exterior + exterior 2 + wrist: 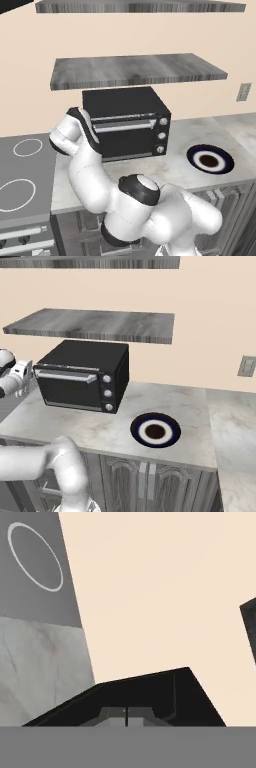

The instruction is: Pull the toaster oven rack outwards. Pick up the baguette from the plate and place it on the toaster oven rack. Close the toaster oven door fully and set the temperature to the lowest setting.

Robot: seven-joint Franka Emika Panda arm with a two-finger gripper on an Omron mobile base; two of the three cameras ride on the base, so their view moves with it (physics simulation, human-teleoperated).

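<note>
The black toaster oven [125, 102] stands on the counter. Its toaster oven door [131, 142] is upright against the front, with the silver handle [65, 376] along its top edge. The topmost knob, the temperature [163, 121], heads a column of three on the right panel. My gripper [31, 372] is at the handle's left end, and in the hand view its fingertips [125, 717] are pressed together over a black surface. The plate [226, 156] lies right of the oven with nothing on it. The toaster oven rack and the baguette are hidden from view.
A grey stove top [25, 170] with ring burners adjoins the counter on the left. A grey shelf [135, 70] hangs just above the oven. A wall outlet [243, 92] is at the far right. My white arm crosses in front of the oven's left side.
</note>
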